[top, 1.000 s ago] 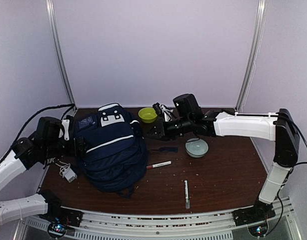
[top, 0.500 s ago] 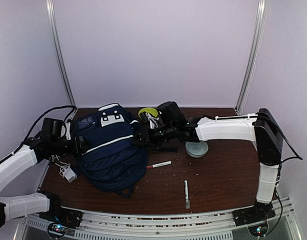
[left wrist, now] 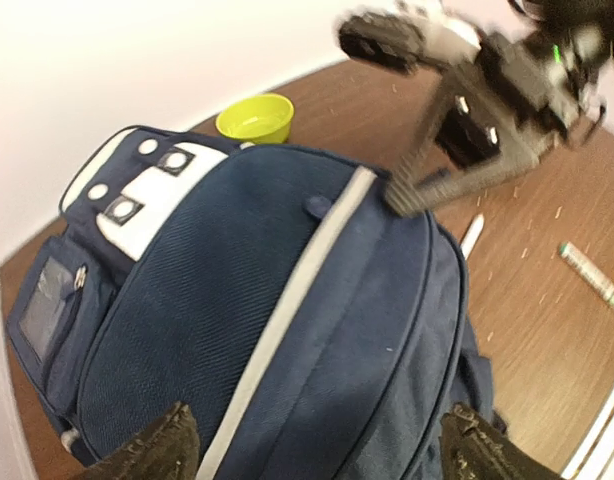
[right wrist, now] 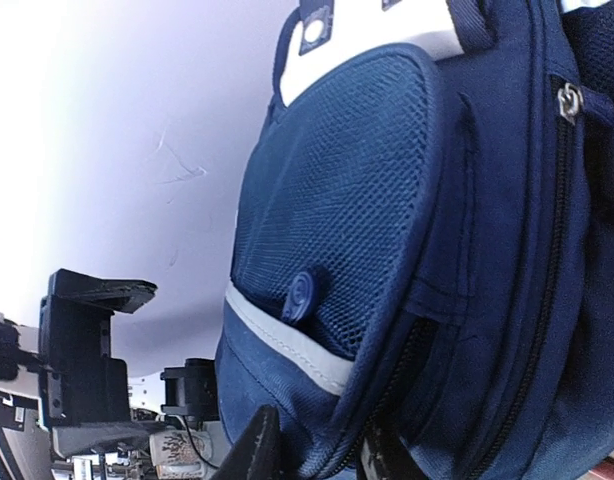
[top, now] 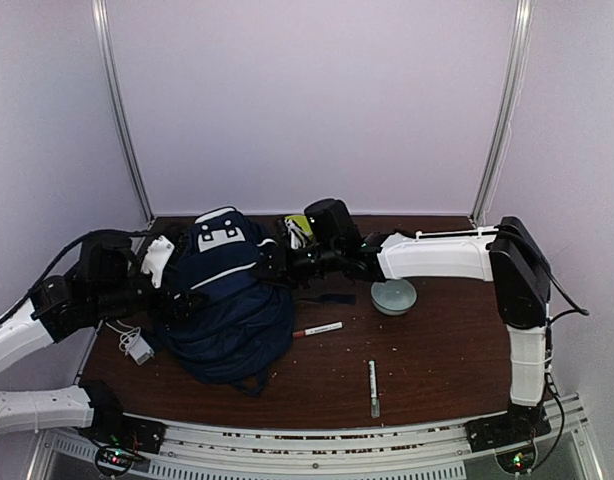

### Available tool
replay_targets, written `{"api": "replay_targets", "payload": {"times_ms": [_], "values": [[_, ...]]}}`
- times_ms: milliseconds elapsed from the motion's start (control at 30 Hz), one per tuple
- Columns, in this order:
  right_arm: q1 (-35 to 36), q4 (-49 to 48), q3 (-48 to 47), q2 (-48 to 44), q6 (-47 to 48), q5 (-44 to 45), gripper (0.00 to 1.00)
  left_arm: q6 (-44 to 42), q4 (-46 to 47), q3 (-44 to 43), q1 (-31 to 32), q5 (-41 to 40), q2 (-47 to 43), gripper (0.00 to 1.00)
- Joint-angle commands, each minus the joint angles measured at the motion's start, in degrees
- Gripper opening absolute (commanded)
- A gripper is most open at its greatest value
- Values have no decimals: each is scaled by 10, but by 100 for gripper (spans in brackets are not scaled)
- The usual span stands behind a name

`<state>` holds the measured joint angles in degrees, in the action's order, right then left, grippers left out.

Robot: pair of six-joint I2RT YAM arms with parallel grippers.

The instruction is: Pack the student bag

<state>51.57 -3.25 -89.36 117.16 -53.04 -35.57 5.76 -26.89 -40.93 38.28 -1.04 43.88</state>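
From overhead, the student bag (top: 227,305) is lying on the left half of the brown table (top: 437,350), with its white patch toward the back wall. The left gripper (top: 177,300) is sitting at the bag's left flank and the right gripper (top: 271,262) at its upper right edge. The right arm (top: 437,258) is stretching across in front of a green bowl (top: 299,222) and hiding most of it. This view is showing the pale bowl (top: 394,296), the white charger (top: 139,347) just beside the bag, and the red-and-white marker (top: 318,329) and the pen (top: 373,388) lying apart from it. The left wrist camera is showing its own fingers (left wrist: 172,445) standing wide apart, with the bag's navy front filling the space beyond them; contact cannot be told. Here the green bowl is showing whole, just beyond the white patch, and the right gripper's tips are meeting the bag beside the white stripe (left wrist: 317,260). The right wrist camera is showing its fingers (right wrist: 252,445) standing narrow, with the bag's zipper edge running between them; whether they are clamping it cannot be told. Also here are the mesh pocket (right wrist: 337,190), a round snap (right wrist: 302,290) and a metal zipper pull (right wrist: 567,100) appearing, with part of the left arm (right wrist: 82,350) beyond.
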Motion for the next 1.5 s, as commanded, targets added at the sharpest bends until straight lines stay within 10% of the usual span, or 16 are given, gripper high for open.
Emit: {"api": "replay_targets", "payload": {"times_ms": [0, 267, 500, 633, 767, 900, 1033, 1233, 1467], "values": [[8, -89, -25, -22, -27, -17, 27, -118, -39, -38, 76, -108, 79, 90], [10, -125, -32, -18, -55, -32, 26, -137, -56, -108, 90, -322, 179, 96], [10, -133, -35, -35, -48, -35, 26, -158, 10, -75, 86, -303, 114, 91], [8, -125, -52, -31, -40, -46, 26, -152, -8, -73, 64, -321, 122, 77], [-6, -95, -32, -57, -4, -63, 27, -143, -34, -81, 59, -353, 161, 38], [-31, 32, 12, -117, 149, -43, 28, -129, -37, -94, 58, -382, 170, 0], [-40, 252, 29, -157, 401, 90, 36, -135, 0, -97, 56, -381, 136, 0], [-40, 335, 82, -132, 668, 179, 56, -162, 14, -117, 49, -354, 117, 0], [-38, 434, -19, -7, 736, 191, 65, -150, 2, -123, 48, -372, 110, 0]]}}
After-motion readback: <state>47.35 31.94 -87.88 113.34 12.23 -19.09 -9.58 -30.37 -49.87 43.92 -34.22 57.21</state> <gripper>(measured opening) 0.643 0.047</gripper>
